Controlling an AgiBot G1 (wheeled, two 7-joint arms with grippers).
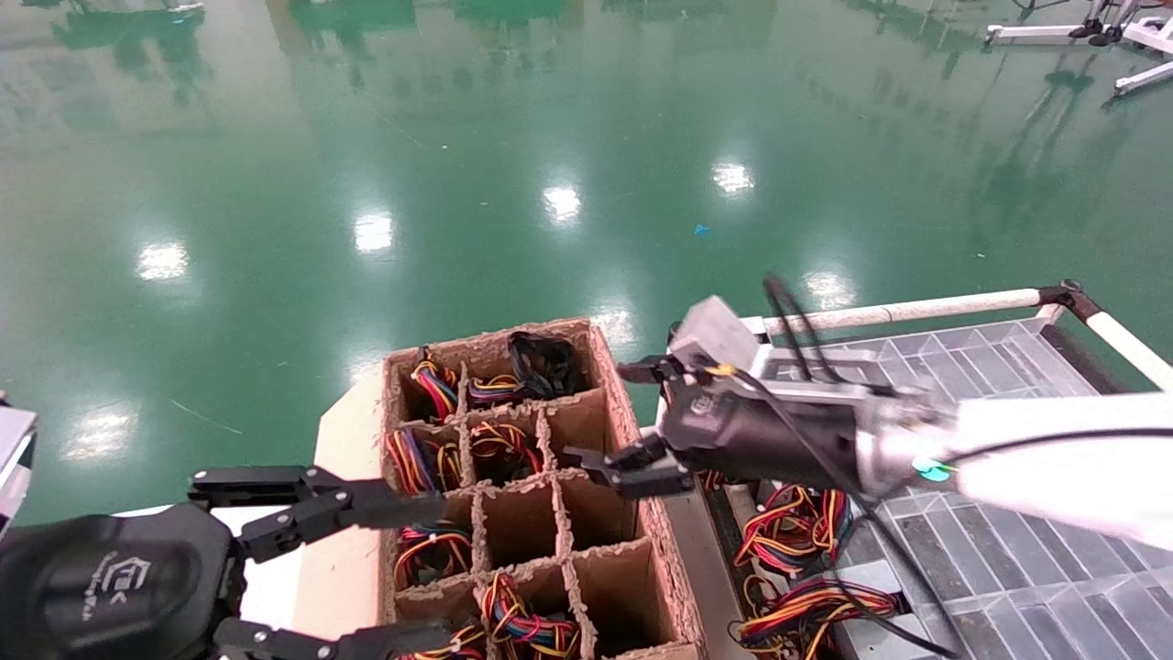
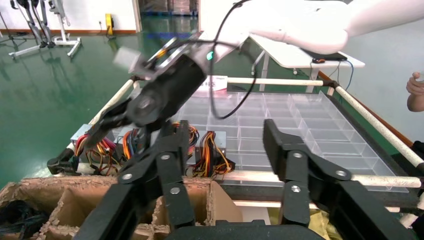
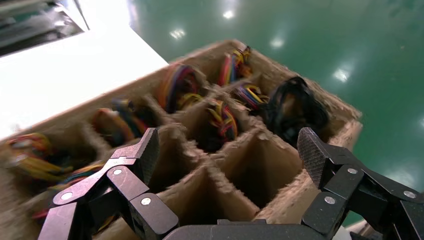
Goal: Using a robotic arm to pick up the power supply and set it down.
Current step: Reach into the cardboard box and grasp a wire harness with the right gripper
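- I see a cardboard divider box whose cells hold colourful wire bundles.
- Beside it sits a clear compartment tray.
- Glossy green floor beyond.

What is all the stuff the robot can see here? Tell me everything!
Cardboard box: one, brown, divided into cells, centre.
Coloured wire bundles: several, red-yellow-orange, in box cells.
Black wire bundle: one, black, far corner cell.
Power supplies with coloured wires: at least two, grey, right of the box.
Clear tray: one, see-through, compartments, on the white-railed rack at right.
Floor: green, shiny.
Right gripper: black, open, over the box's right side.
Left gripper: black, open, at the box's near left.
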